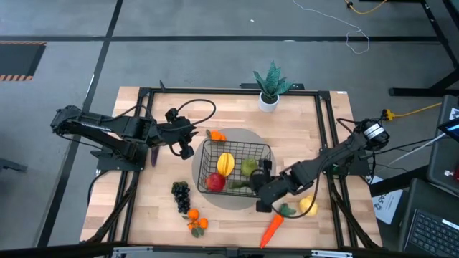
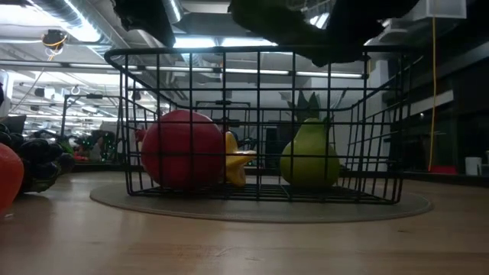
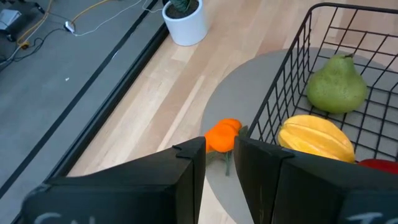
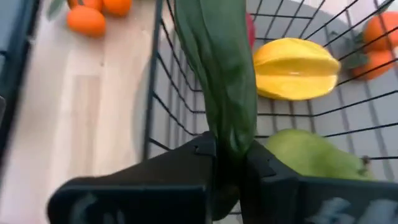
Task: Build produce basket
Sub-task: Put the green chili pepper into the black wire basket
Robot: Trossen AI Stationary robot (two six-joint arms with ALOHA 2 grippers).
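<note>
1. The basket (image 1: 235, 168) stands on a round grey mat (image 1: 237, 136) near the middle of the wooden counter (image 1: 301, 136).
2. Inside the basket lie a red apple (image 1: 216, 182), a yellow ridged squash (image 1: 226, 163) and a green pear (image 1: 248, 166); in the low view the apple (image 2: 182, 150) sits to one side, the pear (image 2: 309, 155) to the other, with the squash (image 2: 235, 159) between them.
3. The right gripper (image 1: 262, 180) hangs over the basket's edge on the right arm's side, its jaws pinching a long dark green vegetable (image 4: 221, 81) that reaches out over the basket, above the pear (image 4: 311, 155) and the squash (image 4: 295, 68).
4. The left gripper (image 1: 188, 143) hovers just outside the basket on the left arm's side, beside the orange pair (image 1: 216, 135) that rests on the mat; its jaws stand slightly spread with nothing between them, and its fingers (image 3: 186, 180) frame the oranges (image 3: 222, 134) in the left wrist view.
5. Black grapes (image 1: 181, 195) and more oranges (image 1: 195, 223) lie on the counter at the front left of the basket.
6. An orange carrot (image 1: 271, 229) and a yellow pear (image 1: 308, 206) lie at the front right, close under the right arm.
7. A potted plant (image 1: 270, 86) stands at the counter's far edge.
</note>
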